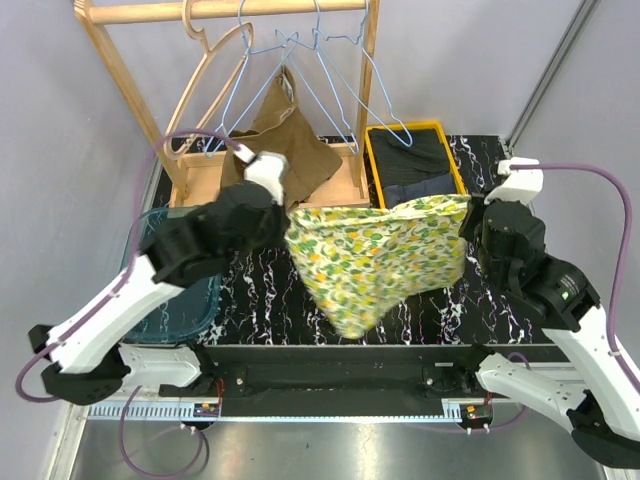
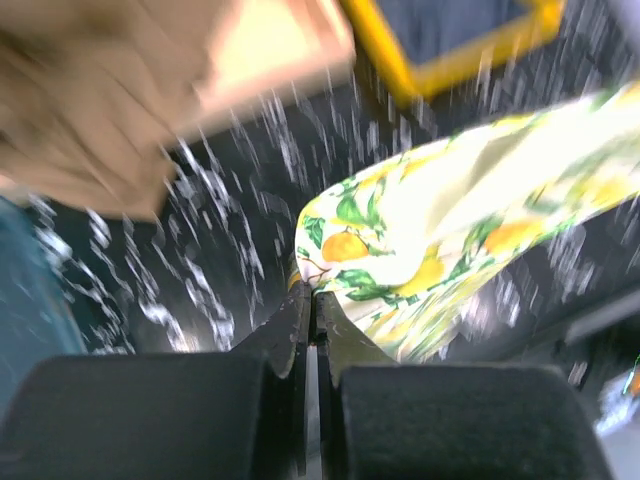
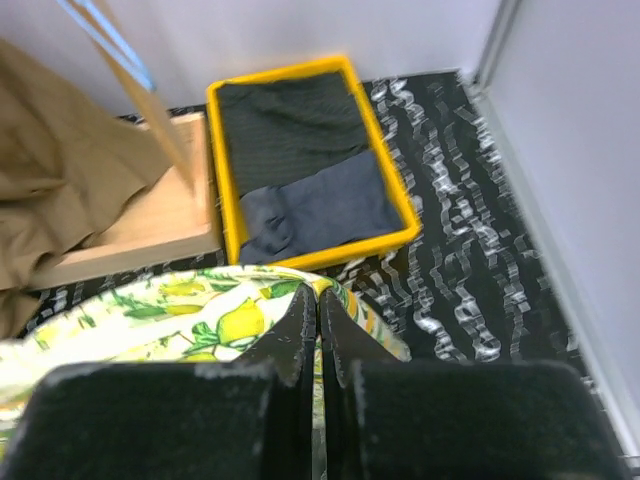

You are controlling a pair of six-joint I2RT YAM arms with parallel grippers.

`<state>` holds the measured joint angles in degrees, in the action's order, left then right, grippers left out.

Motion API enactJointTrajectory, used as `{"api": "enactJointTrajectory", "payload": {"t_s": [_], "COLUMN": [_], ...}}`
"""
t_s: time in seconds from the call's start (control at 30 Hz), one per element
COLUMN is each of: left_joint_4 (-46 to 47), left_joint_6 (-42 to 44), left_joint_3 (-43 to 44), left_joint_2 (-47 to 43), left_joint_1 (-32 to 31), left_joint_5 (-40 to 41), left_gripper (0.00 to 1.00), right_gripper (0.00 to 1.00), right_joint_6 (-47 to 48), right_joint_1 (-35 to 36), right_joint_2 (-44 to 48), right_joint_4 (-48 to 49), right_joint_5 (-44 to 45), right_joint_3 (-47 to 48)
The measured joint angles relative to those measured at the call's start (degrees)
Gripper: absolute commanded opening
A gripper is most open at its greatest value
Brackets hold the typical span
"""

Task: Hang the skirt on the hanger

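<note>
Both arms hold the lemon-print skirt [image 1: 375, 260] stretched above the marbled table [image 1: 250, 290], the left gripper [image 2: 312, 300] and right gripper [image 3: 318, 295] each pinched tight on an edge of it. A yellow crate [image 3: 221, 180] holds folded dark garments [image 3: 310, 190]. The overhead view shows the wire hangers [image 1: 387, 95] and a teal bin [image 1: 200, 300].

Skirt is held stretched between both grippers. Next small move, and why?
Probably lower it and lay it flat on the marbled table: left gripper and right gripper each pinch a top corner of the skirt, taut between them, but it hangs above the table.
</note>
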<state>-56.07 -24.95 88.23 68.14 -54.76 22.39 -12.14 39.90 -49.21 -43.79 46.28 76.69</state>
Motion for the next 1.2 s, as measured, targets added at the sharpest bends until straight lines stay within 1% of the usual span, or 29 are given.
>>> {"api": "enactJointTrajectory", "payload": {"t_s": [0.1, 0.23, 0.3, 0.4, 0.5, 0.6, 0.77, 0.9, 1.1, 1.2], "left_joint_4": [0.3, 0.4, 0.4, 0.2, 0.0, 0.2, 1.7, 4.0, 6.8, 9.4], "left_joint_6": [-0.4, -1.6, -2.4, -3.8, -5.2, -6.0, -6.3, -5.0, -1.0, 0.1], "left_joint_3": [4.9, 5.2, 3.5, -0.6, -5.0, -8.3, -11.5, -11.7, -7.0, -5.8], "left_joint_2": [-2.4, -5.2, -6.1, -7.1, -7.6, -7.8, -7.7, -6.5, -0.4, 2.1], "left_joint_1": [0.2, 0.2, 0.2, 0.1, 0.2, 0.2, 0.2, -1.8, -6.8, -9.4], "left_joint_5": [5.0, 9.4, 10.9, 11.6, 11.2, 9.3, 1.3, -4.7, -12.5, -16.0], "left_gripper": [0.00, 0.00, 0.00, 0.00, 0.00, 0.00, 0.00, 0.00, 0.00, 0.00], "right_gripper": [0.00, 0.00, 0.00, 0.00, 0.00, 0.00, 0.00, 0.00, 0.00, 0.00], "right_joint_6": [-3.9, -9.0, -11.3, -14.0, -15.3, -15.1, -11.9, -5.4, 7.0, 12.2], "right_joint_1": [0.0, 0.1, 0.1, 0.1, 0.0, -0.2, -0.8, -0.9, -1.4, -1.9], "right_joint_2": [1.2, 1.0, -0.1, -1.7, -2.0, -2.5, -5.1, -7.0, -11.3, -13.2], "right_joint_4": [-1.3, -1.5, -2.0, -3.2, -4.4, -6.0, -7.0, -4.9, 0.7, 3.8], "right_joint_5": [-4.0, -9.7, -11.7, -12.1, -11.1, -8.9, -3.2, 1.1, 4.9, 5.3], "right_joint_3": [-3.1, -8.2, -10.4, -12.0, -11.9, -9.5, -0.2, 7.8, 17.9, 20.3]}}
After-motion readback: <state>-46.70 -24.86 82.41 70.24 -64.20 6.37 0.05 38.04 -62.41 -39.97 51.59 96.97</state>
